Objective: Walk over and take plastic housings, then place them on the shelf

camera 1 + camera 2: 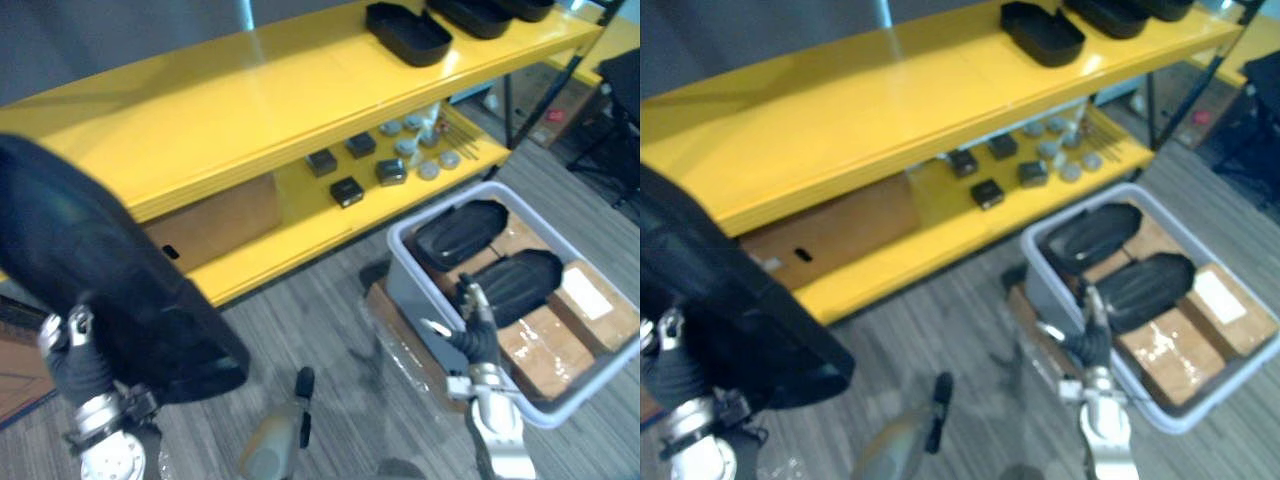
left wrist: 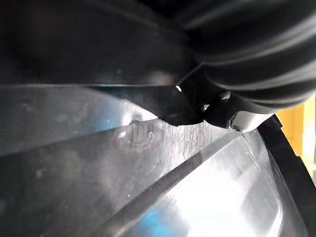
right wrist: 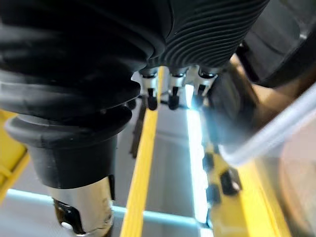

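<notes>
A large black plastic housing [image 1: 110,270] hangs in the air at the left, in front of the yellow shelf [image 1: 250,100]. My left hand [image 1: 78,355] holds it from below, and in the left wrist view the housing's smooth inside [image 2: 148,187] lies right against the hand. Two more black housings [image 1: 460,230] [image 1: 520,280] lie in a grey bin [image 1: 400,250] at the right. My right hand [image 1: 478,330] stands open at the bin's near wall, fingers pointing forward beside the nearer housing. Other black housings [image 1: 408,32] [image 1: 470,12] rest on the top shelf at the far right.
The lower shelf carries small black boxes [image 1: 345,190] and grey round parts [image 1: 420,150]. Cardboard boxes [image 1: 540,340] lie in the bin under the housings. The bin stands on a wrapped carton [image 1: 395,325] on the grey floor. A black chair [image 1: 620,90] stands at the far right.
</notes>
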Tool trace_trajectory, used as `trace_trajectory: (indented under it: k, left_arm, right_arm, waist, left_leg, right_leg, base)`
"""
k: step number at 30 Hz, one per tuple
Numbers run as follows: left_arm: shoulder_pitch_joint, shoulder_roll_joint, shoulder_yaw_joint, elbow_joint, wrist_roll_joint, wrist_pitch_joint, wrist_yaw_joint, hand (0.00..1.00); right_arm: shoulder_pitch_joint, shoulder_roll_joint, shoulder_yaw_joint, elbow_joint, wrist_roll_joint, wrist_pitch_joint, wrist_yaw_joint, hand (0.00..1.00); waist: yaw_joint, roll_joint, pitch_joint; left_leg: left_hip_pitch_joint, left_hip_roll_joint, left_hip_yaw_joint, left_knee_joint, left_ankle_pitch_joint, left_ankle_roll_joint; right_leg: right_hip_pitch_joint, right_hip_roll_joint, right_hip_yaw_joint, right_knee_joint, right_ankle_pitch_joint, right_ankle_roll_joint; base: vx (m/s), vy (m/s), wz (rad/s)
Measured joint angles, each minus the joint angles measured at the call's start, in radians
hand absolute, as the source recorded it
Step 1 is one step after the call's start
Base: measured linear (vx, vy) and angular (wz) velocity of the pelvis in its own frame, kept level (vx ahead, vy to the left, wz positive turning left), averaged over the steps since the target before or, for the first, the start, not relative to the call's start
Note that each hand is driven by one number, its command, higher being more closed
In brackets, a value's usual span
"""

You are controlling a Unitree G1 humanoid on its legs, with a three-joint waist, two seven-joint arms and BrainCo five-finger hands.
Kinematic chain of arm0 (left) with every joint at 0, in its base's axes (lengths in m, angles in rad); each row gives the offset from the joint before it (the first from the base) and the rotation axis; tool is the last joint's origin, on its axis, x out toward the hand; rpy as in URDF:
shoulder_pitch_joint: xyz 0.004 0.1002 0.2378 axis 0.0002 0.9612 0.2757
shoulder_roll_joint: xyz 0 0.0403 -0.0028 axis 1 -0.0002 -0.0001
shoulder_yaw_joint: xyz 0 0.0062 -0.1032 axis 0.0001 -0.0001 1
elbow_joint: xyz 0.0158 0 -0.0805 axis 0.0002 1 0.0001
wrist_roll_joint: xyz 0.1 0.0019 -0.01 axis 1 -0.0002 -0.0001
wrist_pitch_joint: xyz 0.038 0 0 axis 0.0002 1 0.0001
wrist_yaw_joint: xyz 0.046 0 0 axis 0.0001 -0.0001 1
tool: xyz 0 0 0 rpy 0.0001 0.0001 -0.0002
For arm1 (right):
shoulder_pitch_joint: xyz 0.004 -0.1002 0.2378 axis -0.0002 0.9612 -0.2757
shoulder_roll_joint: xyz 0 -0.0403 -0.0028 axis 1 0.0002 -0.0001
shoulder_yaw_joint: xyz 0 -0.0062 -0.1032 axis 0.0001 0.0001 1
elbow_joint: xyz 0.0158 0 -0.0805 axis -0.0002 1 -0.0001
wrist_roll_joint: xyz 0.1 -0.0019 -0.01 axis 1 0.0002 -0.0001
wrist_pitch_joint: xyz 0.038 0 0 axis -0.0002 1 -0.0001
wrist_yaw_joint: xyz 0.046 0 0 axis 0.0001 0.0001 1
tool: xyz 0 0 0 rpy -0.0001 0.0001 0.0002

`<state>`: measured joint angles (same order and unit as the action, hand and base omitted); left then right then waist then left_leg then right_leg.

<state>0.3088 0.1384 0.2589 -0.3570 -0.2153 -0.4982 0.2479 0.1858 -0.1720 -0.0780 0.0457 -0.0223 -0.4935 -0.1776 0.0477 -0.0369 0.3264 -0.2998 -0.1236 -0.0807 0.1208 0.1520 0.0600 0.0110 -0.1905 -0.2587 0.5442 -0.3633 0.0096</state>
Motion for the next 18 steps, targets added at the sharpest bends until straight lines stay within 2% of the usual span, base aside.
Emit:
trace_trajectory:
  k: [2, 4, 6, 9, 12, 18]
  left_arm:
    - [-0.013, -0.001, -0.002, 0.001, 0.012, 0.000, 0.031, 1.00]
    - [-0.017, 0.008, -0.005, 0.000, 0.057, 0.001, 0.057, 1.00]
    - [-0.028, 0.008, -0.009, 0.000, 0.077, 0.003, 0.064, 1.00]
    - [-0.040, 0.009, -0.008, 0.000, 0.108, 0.008, 0.095, 1.00]
    - [-0.044, 0.012, -0.005, 0.000, 0.108, 0.013, 0.101, 1.00]
    - [-0.096, 0.033, -0.003, 0.002, 0.106, 0.013, 0.101, 1.00]
  right_arm:
    - [-0.075, -0.025, 0.002, 0.000, -0.029, -0.018, -0.023, 0.00]
    - [-0.143, -0.054, 0.015, 0.000, -0.040, -0.027, -0.044, 0.00]
    - [-0.171, -0.068, 0.024, 0.000, -0.040, -0.028, -0.045, 0.00]
    - [-0.175, -0.084, 0.039, 0.000, -0.042, -0.028, -0.043, 0.00]
    - [-0.219, -0.104, 0.071, 0.001, -0.062, -0.029, -0.045, 0.00]
    - [-0.319, -0.128, 0.094, 0.001, -0.132, -0.032, -0.087, 0.00]
  waist:
    - [0.003, 0.003, 0.036]
    - [0.021, 0.010, 0.072]
    - [0.022, 0.019, 0.094]
    - [0.023, 0.016, 0.114]
    - [0.027, 0.012, 0.117]
    - [0.052, -0.003, 0.164]
  left_leg:
    - [-0.012, 0.007, 0.038, 0.012, -0.009, 0.003]
    - [-0.030, 0.027, 0.090, 0.013, -0.014, 0.002]
    - [-0.047, 0.038, 0.102, 0.019, -0.014, 0.002]
    - [-0.047, 0.044, 0.121, 0.025, -0.021, 0.002]
    - [-0.052, 0.045, 0.125, 0.029, -0.025, 0.002]
    - [-0.080, 0.038, 0.098, 0.048, -0.034, -0.007]
  right_leg:
    - [-0.014, -0.002, 0.023, -0.043, 0.002, 0.022]
    - [-0.009, -0.002, 0.023, -0.127, 0.001, 0.057]
    - [-0.011, 0.003, 0.022, -0.169, 0.015, 0.096]
    - [-0.012, 0.003, 0.031, -0.183, 0.019, 0.103]
    - [-0.012, 0.002, 0.038, -0.200, 0.026, 0.106]
    - [-0.009, 0.007, 0.012, -0.201, 0.023, 0.100]
  base:
    - [-0.01, 0.006, -0.60]
    - [0.00, -0.017, -0.69]
    - [-0.02, -0.014, -0.34]
    - [-0.01, 0.001, -0.14]
    - [0.05, -0.010, -0.09]
    - [0.04, -0.028, 0.13]
